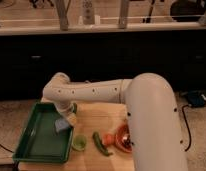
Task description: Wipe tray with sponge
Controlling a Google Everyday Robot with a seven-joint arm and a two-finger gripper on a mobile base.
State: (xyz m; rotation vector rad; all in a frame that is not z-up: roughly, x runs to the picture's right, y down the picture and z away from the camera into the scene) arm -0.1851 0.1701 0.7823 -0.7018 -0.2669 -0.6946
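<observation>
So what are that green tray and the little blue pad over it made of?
The tray looks like hard plastic: even dark green, smooth, with a moulded raised rim. The sponge looks like soft foam, matte light blue, though its texture is too small to confirm. The hand is shut on it above the tray's right side.

Wooden table (97, 119), green tray (27, 134), small cup (79, 143), pepper (100, 144), bowl (123, 138)

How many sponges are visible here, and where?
1. The sponge is over the tray, near its right rim, held by the shut claw just above it. Another could be hidden behind the arm.
</observation>
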